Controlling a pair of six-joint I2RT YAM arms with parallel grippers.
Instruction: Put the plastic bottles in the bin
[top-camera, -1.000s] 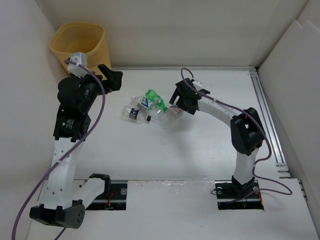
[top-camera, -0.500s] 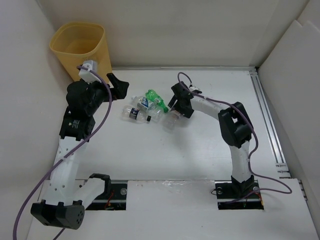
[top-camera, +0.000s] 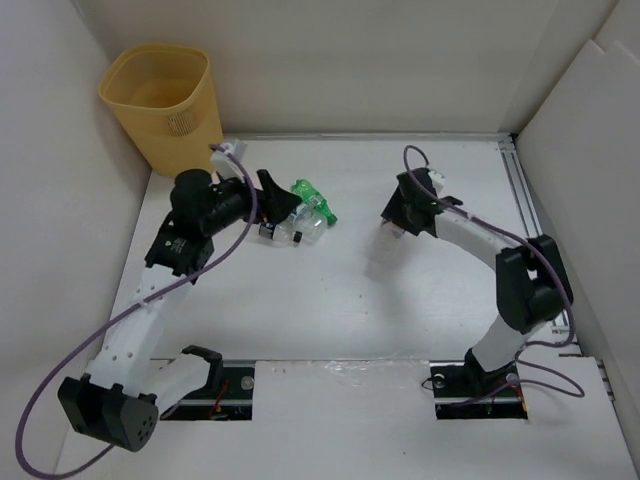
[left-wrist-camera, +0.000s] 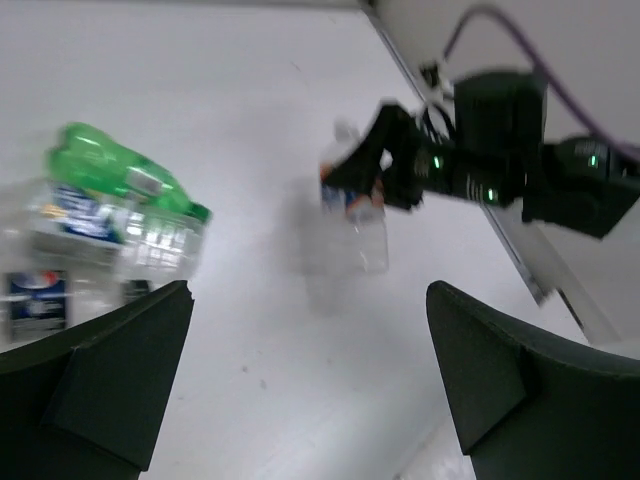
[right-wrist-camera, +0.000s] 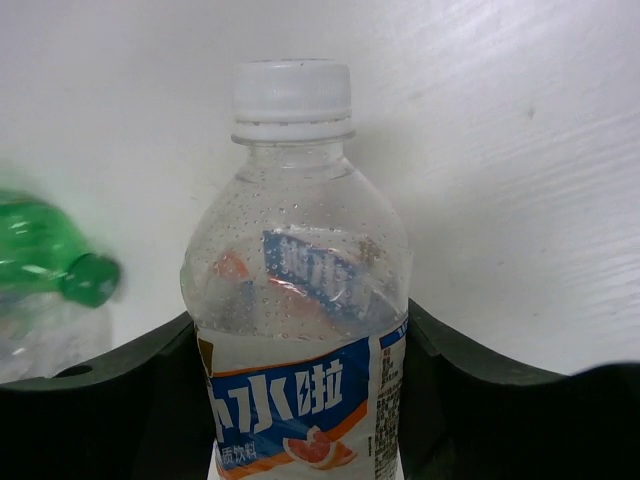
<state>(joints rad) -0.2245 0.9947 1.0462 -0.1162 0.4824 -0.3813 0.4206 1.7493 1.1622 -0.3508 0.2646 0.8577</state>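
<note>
The yellow-orange bin stands at the far left corner. A small heap of plastic bottles lies in the middle of the table, a green one on top. My left gripper hovers just left of the heap, open and with nothing between its fingers. Right of the heap, my right gripper is shut on a clear bottle with a blue-and-orange label and white cap. Both fingers press its sides. The green bottle shows blurred at the left.
White walls close in the table on the left, back and right. A metal rail runs along the right side. The arm bases sit at the near edge. In the left wrist view, the right gripper and its bottle appear ahead.
My right gripper closed on the clear bottle and carried it right, away from the heap. My left arm swung from beside the bin down toward the heap, still open.
</note>
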